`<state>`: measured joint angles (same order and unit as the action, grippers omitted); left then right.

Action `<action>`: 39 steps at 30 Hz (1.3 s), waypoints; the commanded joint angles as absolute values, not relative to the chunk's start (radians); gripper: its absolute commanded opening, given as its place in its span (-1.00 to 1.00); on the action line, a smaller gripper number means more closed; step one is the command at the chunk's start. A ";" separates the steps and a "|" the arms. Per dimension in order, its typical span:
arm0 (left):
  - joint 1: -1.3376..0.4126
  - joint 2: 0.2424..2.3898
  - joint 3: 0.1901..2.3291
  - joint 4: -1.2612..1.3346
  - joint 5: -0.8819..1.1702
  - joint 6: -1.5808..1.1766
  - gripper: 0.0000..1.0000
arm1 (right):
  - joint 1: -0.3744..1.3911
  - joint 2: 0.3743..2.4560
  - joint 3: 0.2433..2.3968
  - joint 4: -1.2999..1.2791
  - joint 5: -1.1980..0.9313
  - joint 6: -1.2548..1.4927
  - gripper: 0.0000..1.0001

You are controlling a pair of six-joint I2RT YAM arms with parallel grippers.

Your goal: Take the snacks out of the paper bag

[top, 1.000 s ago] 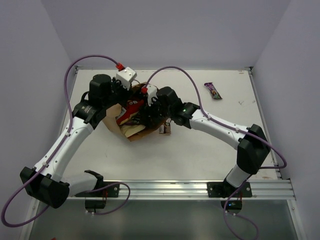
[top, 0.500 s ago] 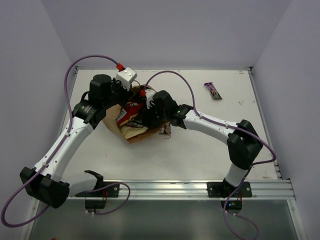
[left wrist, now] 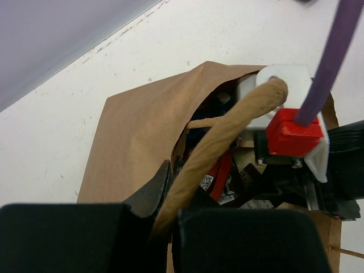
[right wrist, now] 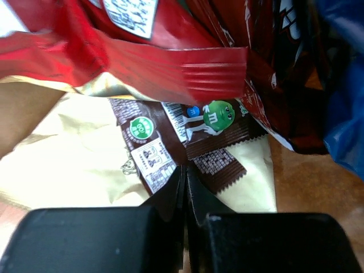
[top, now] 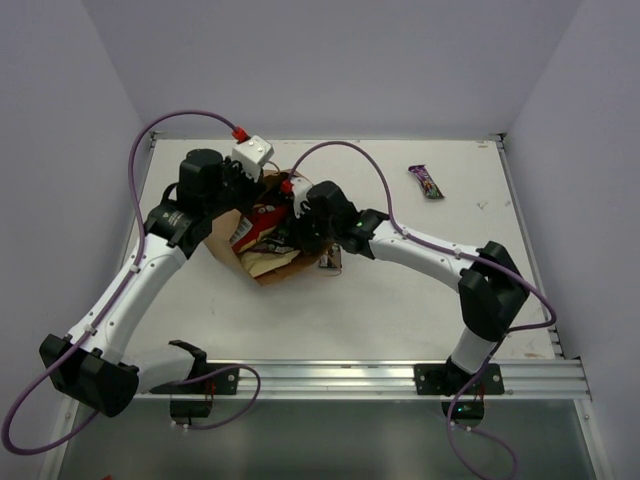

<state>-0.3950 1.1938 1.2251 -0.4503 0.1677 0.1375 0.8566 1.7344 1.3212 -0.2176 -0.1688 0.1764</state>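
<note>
Place: a robot lab test cell.
Enclosure: plain pale lilac walls (top: 330, 60) stand along the left, far and right edges of the table (top: 420, 310), boxing it in.
Surface: white, scuffed tabletop with metal trim on its edges.
Mounting: an aluminium rail (top: 330, 375) runs along the near edge, with both arm bases bolted to it.
Hardware: left arm (top: 130, 290) and right arm (top: 440, 255), white and black, trail looping purple cables (top: 190, 114).

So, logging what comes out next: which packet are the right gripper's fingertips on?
The dark brown M&M's packet, lying on the pale yellow packet; the right gripper is pinched shut at its edge, below the red packet.
</note>
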 commanded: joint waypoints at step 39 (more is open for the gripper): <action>-0.390 1.181 1.232 -0.414 0.186 -0.107 -1.00 | 0.848 1.822 1.286 -0.078 -0.002 0.910 0.33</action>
